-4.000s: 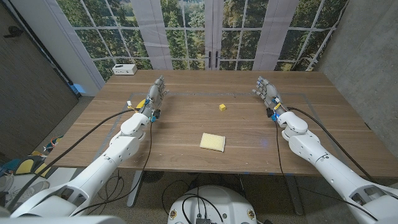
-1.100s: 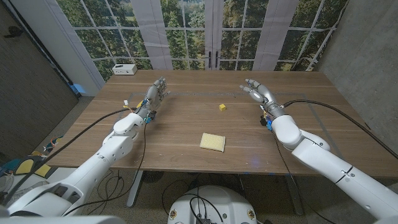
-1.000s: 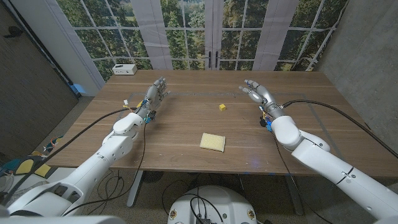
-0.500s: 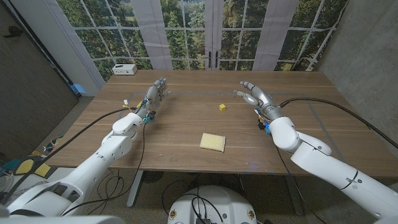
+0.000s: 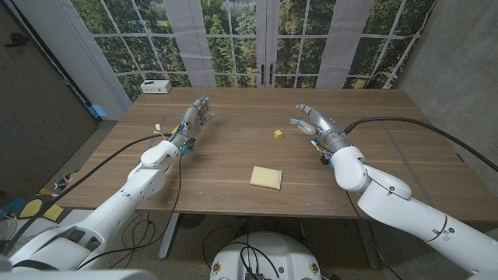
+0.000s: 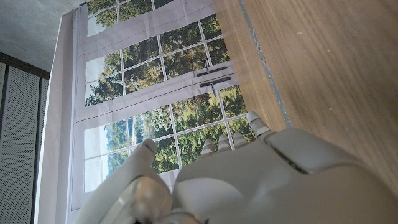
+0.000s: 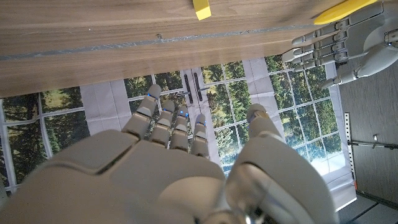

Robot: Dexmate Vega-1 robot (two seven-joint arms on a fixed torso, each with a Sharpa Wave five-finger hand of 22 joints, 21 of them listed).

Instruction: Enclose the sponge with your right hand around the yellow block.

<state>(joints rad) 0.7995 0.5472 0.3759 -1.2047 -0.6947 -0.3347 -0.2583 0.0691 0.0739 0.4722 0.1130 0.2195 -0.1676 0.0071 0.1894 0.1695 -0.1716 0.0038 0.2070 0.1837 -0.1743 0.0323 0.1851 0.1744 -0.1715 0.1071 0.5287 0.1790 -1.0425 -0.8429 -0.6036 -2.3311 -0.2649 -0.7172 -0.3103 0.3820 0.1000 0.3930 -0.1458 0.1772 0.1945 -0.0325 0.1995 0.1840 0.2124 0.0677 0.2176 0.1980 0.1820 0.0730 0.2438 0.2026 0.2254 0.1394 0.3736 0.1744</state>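
R hand hovers w/ fingers spread wide, holding nothing, just beside yellow block. Sponge lies nearer table's front edge. L hand empty, fingers extended.

The left hand fills the lower part of the frame, its pale palm toward the camera and its fingertips reaching up. The wooden table takes the upper right. Windows with green trees behind them run across the upper left, beside a grey wall at the left edge.
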